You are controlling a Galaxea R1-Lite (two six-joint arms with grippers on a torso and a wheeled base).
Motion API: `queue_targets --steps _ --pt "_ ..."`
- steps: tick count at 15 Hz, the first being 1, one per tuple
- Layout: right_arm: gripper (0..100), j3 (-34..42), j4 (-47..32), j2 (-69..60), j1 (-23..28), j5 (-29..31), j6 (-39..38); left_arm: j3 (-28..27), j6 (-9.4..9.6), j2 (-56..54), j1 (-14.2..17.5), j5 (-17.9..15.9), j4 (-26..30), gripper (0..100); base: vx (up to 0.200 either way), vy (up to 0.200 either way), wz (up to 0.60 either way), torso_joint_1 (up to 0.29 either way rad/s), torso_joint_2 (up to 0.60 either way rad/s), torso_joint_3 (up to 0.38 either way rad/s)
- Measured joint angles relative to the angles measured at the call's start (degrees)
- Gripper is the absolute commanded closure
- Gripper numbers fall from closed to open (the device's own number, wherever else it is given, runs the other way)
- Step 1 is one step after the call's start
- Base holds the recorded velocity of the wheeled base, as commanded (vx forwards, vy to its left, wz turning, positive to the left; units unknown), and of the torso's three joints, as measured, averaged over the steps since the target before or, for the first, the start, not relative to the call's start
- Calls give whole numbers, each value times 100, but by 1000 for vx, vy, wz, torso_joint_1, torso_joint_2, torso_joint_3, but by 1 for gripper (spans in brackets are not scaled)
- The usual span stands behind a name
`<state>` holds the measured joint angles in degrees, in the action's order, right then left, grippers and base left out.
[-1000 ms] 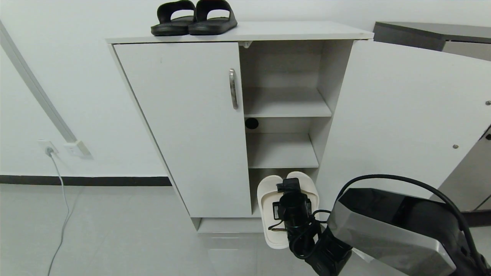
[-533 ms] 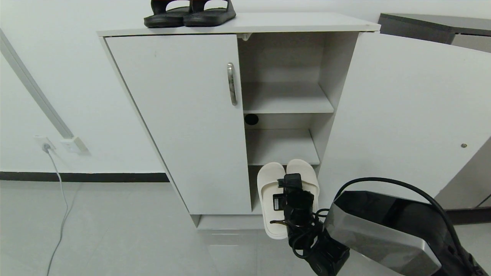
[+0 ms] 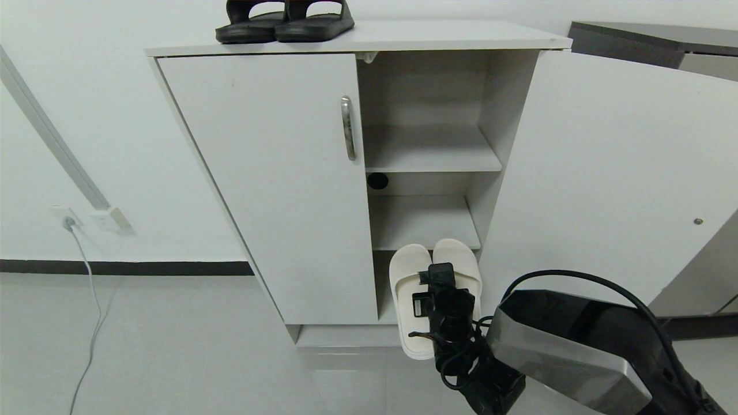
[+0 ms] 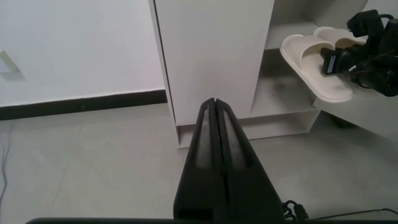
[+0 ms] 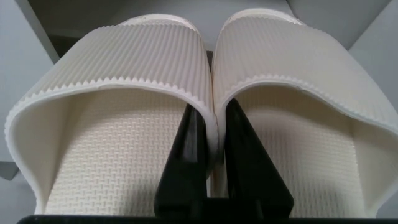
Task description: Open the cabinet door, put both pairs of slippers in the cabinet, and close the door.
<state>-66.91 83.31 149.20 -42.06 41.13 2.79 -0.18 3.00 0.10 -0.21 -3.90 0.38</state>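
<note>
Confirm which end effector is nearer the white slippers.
Right. The right end effector is shut on the white slippers, pinching their inner walls together. The left end effector is shut and empty, back from the cabinet, well apart from them.

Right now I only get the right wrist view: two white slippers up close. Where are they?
Observer: The right gripper holds the white slippers with their toes at the bottom compartment of the cabinet, beside the open door.
Operator: Is the other pair inside?
Observer: No, the black slippers sit on top of the cabinet.
Operator: And the other arm?
Observer: The left gripper is shut on nothing, facing the foot of the closed door.
</note>
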Motion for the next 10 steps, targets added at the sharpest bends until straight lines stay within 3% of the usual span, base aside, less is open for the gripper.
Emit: queue_targets --steps 6,10 --pt "100 -48 -2 -2 44 0 7 0 -2 0 0 7 6 100 200 0 0 2 -1 4" --pt "100 -59 -43 -16 50 -54 -1 0 -134 0 2 141 0 100 0 0 0 0 0 0"
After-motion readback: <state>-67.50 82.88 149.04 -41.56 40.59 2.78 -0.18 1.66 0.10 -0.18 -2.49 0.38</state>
